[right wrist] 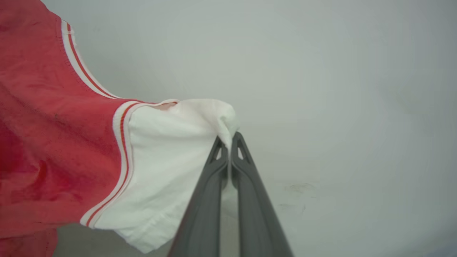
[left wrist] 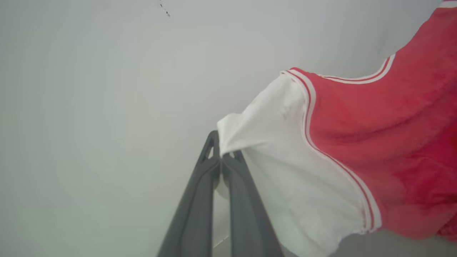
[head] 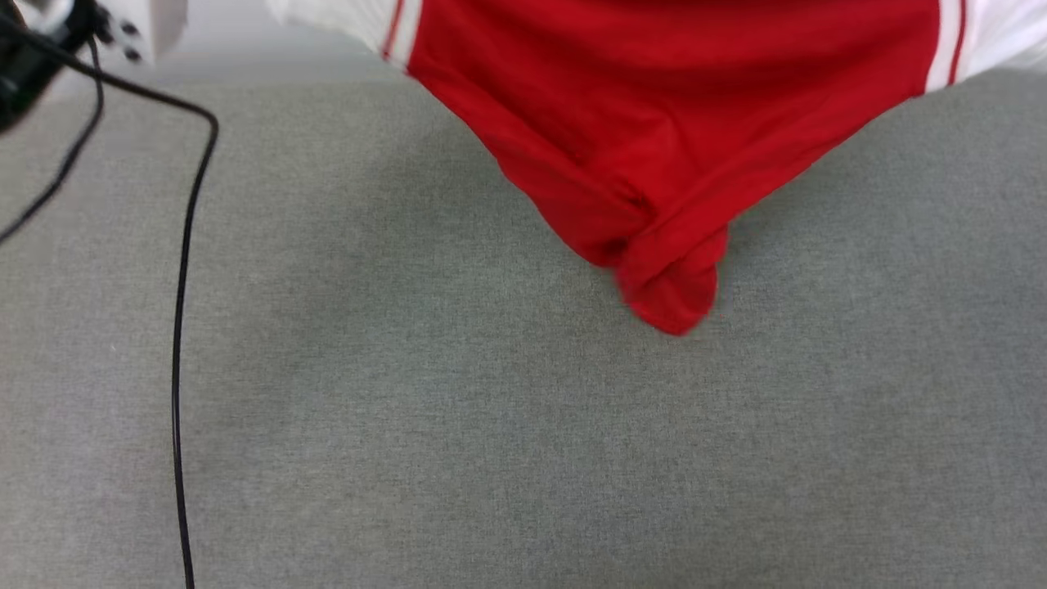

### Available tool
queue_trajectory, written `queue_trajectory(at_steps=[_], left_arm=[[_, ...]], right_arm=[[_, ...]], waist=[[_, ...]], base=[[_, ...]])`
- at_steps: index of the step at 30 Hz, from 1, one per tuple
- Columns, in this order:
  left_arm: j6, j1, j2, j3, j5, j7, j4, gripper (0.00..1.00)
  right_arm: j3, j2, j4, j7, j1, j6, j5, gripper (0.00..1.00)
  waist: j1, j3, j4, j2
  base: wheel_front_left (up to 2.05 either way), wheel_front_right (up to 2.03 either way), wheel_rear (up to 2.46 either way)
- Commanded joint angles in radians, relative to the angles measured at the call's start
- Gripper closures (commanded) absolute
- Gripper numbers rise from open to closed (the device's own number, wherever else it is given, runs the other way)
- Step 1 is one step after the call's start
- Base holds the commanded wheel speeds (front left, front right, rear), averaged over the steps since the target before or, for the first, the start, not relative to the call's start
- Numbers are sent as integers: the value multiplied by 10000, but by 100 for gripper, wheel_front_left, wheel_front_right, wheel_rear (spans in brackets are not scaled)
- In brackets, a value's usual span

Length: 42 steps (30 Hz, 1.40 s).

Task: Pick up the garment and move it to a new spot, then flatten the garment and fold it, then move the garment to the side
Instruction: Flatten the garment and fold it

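Observation:
The garment (head: 654,139), a red T-shirt with white sleeves and striped trim, hangs in the air across the top of the head view, its bunched lower end drooping to just above the grey surface. In the left wrist view my left gripper (left wrist: 222,157) is shut on the edge of one white sleeve of the garment (left wrist: 278,142). My right gripper (right wrist: 228,144) is likewise shut, pinching the tip of the other white sleeve of the garment (right wrist: 171,150) in the right wrist view. The shirt is stretched between the two grips against a pale wall.
A grey fabric-covered table (head: 491,409) spreads under the shirt. A black cable (head: 180,327) runs down its left side from dark equipment (head: 33,49) at the upper left corner. A pale wall (left wrist: 107,89) stands behind.

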Motion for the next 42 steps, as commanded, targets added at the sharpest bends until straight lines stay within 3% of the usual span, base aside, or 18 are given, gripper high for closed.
queue_trajectory(at_steps=[1,12,20,27,33,42], left_arm=[[63,-294,-34,114,102,-87,-17,100],[-152,-3071,-910,567,974,-638,1158,100],[-385,-5310,-1764,840,1504,-1585,3069,100],[-614,-6431,-1860,866,1547,-2191,4331,100],[-710,-6133,-1960,564,1133,-2555,5184,100],[-728,-4534,-1656,-48,618,-3214,5466,100]], right_arm=[[54,-80,-43,82,-331,-14,-80,100],[1282,492,1375,282,-4012,-14,-918,100],[1984,1279,3294,-480,-7090,-16,-1806,100],[2623,1857,4935,-1426,-9058,-16,-2076,100],[3555,2157,6290,-2111,-9675,-16,-1699,100],[4558,2680,7363,-3274,-8138,-16,-672,100]], waist=[[1,185,-30,-1],[1,1929,-263,-1],[1,2946,-381,-1],[1,3263,-474,-1],[1,3600,-364,-1],[1,3355,-452,-1]], base=[[0,0,0],[0,0,0],[0,0,0],[0,0,0],[0,0,0],[0,0,0]])
